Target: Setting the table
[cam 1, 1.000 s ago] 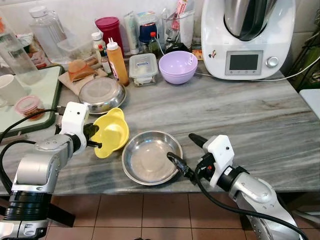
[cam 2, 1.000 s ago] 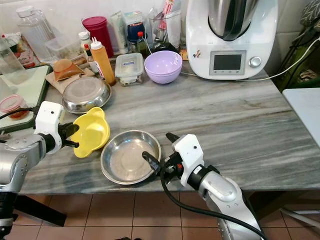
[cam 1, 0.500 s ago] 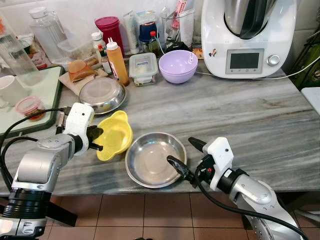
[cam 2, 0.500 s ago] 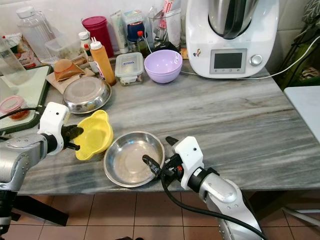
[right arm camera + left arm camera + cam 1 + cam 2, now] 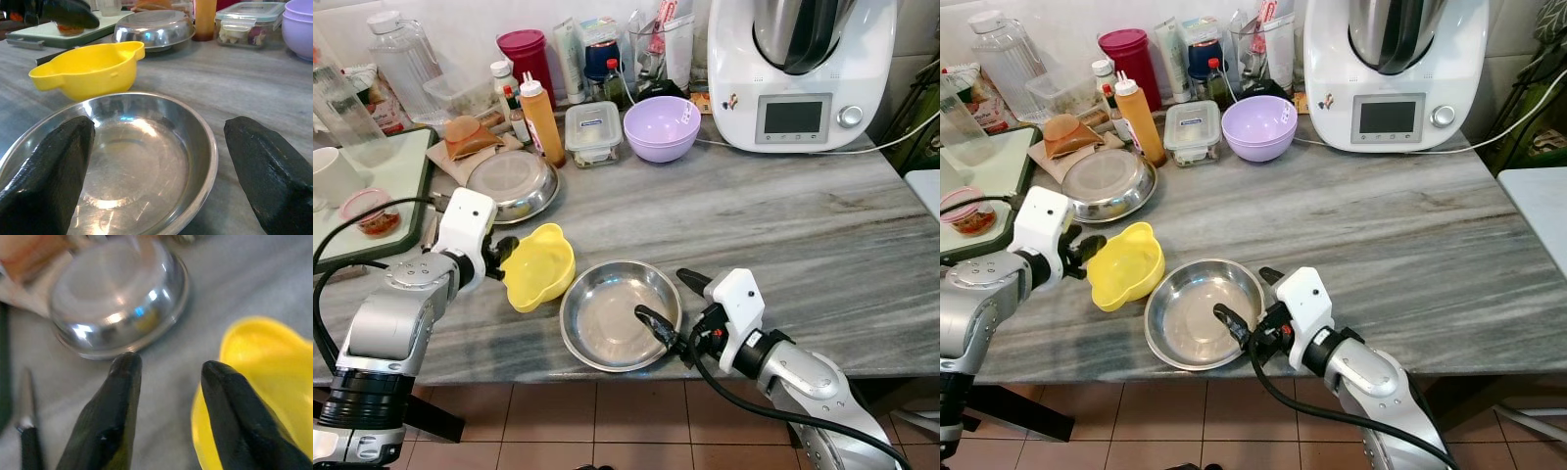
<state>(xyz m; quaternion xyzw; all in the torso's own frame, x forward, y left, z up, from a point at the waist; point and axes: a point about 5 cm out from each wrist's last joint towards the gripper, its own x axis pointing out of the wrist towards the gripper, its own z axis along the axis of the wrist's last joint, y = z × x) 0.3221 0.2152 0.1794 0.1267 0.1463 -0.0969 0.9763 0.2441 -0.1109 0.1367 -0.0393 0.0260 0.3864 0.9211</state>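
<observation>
A yellow bowl [image 5: 540, 268] with two handle tabs sits upright on the marble counter. My left gripper [image 5: 499, 255] is open just beside its left edge, and bare counter shows between the fingers [image 5: 122, 396]. To the bowl's right lies a shallow steel bowl [image 5: 607, 318], empty. My right gripper [image 5: 666, 297] is open at the steel bowl's near right rim, one finger [image 5: 44, 181] over the inside and the other [image 5: 269, 171] outside. It is not clamped on the rim.
An upturned steel bowl [image 5: 509, 181] lies behind the left gripper. Farther back stand an orange sauce bottle [image 5: 543, 122], a lidded glass container [image 5: 592, 132], a purple bowl [image 5: 661, 127] and a white kitchen machine [image 5: 798, 69]. A green tray [image 5: 406, 166] holds a cup at left.
The left gripper has let go of the yellow bowl, which was tilted in its fingers and now rests upright on the counter. The right gripper has edged closer over the steel bowl's rim.
</observation>
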